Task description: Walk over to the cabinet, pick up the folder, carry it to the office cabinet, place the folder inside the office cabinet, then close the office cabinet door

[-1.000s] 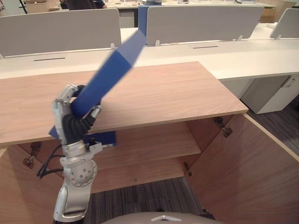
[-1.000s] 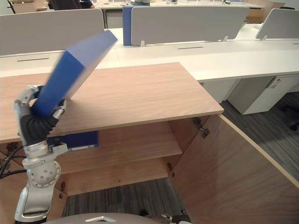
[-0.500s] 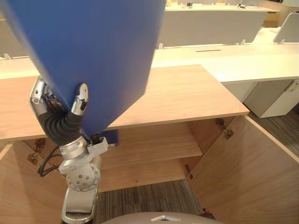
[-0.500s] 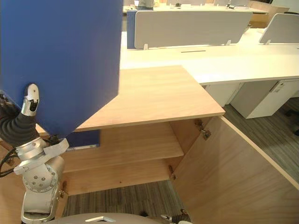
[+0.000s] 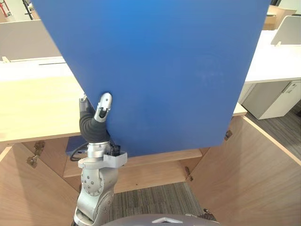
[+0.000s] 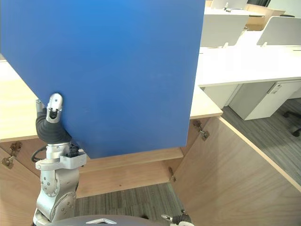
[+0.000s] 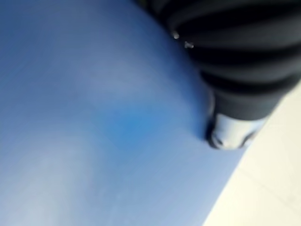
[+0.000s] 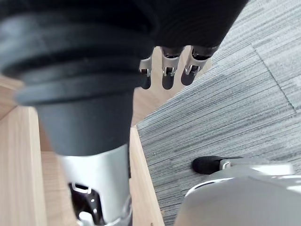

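We see the folder (image 5: 160,70) as a smooth, matt blue board, plastic or coated card; the left hand (image 5: 103,106) shows a shiny silver thumb above a dark, ribbed, rubbery cover; the right hand (image 8: 166,74) wears the same dull ribbing; the office cabinet (image 5: 256,176) is pale wood grain, satin-smooth, with small metal hinges (image 6: 201,130); the carpet (image 8: 225,113) looks rough, grey, woven in stripes; the desks (image 6: 235,63) are plain white and smooth.

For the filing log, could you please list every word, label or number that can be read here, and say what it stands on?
None can be read.
The blue folder, pinched by the left hand, shows a plain face with no label.
The wooden cabinet and the white desks carry no print.
A small mark on the drawer unit is too small to read.
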You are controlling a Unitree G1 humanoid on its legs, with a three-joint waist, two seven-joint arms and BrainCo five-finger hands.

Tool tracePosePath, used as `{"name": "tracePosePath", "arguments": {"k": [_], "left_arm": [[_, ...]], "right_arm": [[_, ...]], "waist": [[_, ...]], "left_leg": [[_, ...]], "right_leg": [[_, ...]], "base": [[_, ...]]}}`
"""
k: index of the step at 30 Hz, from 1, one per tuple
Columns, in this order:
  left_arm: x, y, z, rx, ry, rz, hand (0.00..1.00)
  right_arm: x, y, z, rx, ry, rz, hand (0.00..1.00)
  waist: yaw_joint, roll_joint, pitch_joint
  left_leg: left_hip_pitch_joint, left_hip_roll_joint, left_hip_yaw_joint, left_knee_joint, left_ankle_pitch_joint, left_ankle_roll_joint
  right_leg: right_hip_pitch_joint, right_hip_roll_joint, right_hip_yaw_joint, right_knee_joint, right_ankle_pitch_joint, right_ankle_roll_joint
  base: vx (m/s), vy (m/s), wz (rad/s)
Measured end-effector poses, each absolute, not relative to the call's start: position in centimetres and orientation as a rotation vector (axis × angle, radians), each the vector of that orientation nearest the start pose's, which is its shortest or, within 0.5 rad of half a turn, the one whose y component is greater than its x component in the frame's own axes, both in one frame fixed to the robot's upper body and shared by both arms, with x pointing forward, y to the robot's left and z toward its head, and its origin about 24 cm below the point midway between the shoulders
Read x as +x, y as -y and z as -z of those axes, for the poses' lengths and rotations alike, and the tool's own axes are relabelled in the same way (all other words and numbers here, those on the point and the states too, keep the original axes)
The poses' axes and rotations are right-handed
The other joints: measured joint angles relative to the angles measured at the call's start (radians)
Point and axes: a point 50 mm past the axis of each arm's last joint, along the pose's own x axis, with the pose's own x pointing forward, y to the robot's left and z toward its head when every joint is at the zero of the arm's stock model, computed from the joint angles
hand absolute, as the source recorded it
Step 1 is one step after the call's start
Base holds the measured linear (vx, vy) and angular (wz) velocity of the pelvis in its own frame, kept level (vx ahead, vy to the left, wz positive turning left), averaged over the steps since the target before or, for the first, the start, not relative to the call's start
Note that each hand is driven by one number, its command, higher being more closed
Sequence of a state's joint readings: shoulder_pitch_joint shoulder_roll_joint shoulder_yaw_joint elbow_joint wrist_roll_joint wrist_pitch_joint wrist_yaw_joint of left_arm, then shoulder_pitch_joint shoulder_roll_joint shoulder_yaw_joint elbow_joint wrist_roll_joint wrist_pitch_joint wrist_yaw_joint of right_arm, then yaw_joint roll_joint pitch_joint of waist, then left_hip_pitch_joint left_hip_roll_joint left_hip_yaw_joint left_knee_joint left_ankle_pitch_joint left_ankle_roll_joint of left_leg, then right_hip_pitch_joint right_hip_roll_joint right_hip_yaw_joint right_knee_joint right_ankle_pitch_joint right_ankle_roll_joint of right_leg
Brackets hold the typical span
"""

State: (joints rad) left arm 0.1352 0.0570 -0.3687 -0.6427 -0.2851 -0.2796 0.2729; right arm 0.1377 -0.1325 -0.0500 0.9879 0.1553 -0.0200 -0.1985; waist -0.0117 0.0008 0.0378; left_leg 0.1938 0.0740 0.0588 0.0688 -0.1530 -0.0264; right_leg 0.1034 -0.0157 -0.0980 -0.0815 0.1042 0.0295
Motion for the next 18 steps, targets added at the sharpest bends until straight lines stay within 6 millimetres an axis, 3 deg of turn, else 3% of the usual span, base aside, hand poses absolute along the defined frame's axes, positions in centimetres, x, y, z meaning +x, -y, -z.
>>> {"name": "tracePosePath", "arguments": {"k": [6,12,18], "left_arm": [[18.3,-11.3,-14.6,-0.455,0.53,0.069,1.0],[18.3,-12.7,-12.8,-0.369,0.469,-0.004,1.0],[18.2,-13.4,-11.4,-0.264,0.41,-0.041,1.0]], "right_arm": [[12.4,20.4,13.5,0.07,-0.859,0.426,0.0],[15.9,20.7,9.9,0.113,-0.605,0.448,0.0],[17.2,20.8,6.8,0.154,-0.417,0.475,0.0]], "waist": [[-0.003,0.0,0.002],[0.002,0.0,0.006],[0.002,-0.004,0.031]], "left_leg": [[0.0,0.0,0.007,0.0,0.0,0.0],[-0.008,0.0,0.019,0.0,0.0,0.0],[-0.008,-0.001,0.02,0.0,0.0,0.001]], "right_leg": [[-0.004,0.001,0.004,0.0,0.0,0.003],[-0.016,0.0,0.011,-0.003,-0.004,0.01],[-0.02,0.001,0.014,0.0,0.0,0.006]], "base": [[0.0,0.0,0.0],[0.0,0.008,-0.03],[0.0,0.003,-0.01]]}}
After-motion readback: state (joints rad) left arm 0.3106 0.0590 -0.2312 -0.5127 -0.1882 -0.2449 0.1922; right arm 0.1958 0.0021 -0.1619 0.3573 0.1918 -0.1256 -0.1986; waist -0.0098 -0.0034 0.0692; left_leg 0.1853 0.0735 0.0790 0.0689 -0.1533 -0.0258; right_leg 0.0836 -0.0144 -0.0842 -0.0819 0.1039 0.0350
